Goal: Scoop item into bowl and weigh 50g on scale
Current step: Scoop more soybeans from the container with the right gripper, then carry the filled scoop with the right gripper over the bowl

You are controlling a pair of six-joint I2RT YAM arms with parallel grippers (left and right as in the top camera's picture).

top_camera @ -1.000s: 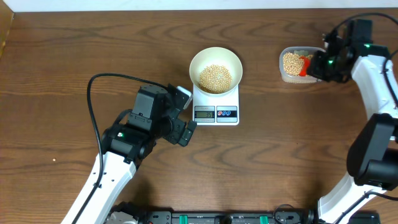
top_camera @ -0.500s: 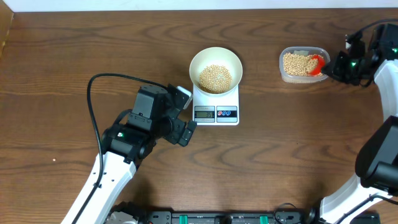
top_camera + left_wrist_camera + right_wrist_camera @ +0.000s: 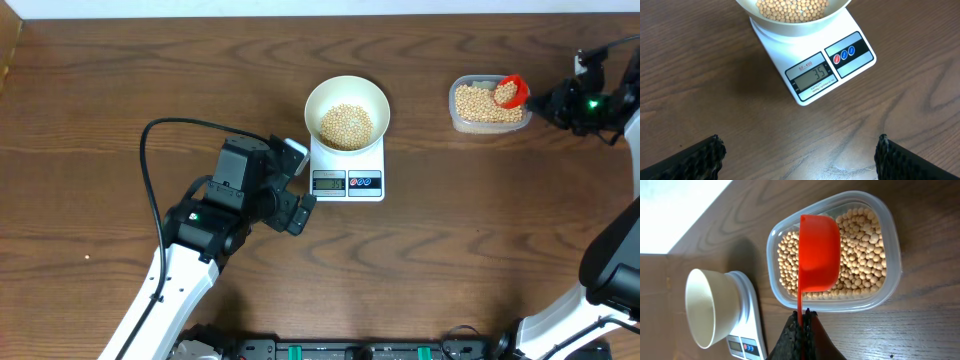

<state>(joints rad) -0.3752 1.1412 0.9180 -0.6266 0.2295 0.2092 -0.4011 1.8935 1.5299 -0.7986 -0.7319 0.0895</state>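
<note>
Tub [image 3: 892,235] sat near worktop [image 3: 450,260] far edge, well apart from scale [image 3: 347,168] | right end effector [image 3: 802,320] clamped scoop [image 3: 819,250] handle over beans [image 3: 865,255] | left end effector [image 3: 797,152] spread wide, empty.

One bowl [image 3: 316,95], one scale [image 3: 347,181], one clear tub [image 3: 470,127], one red scoop [image 3: 510,90], and too many beans [image 3: 346,125] to count.
</note>
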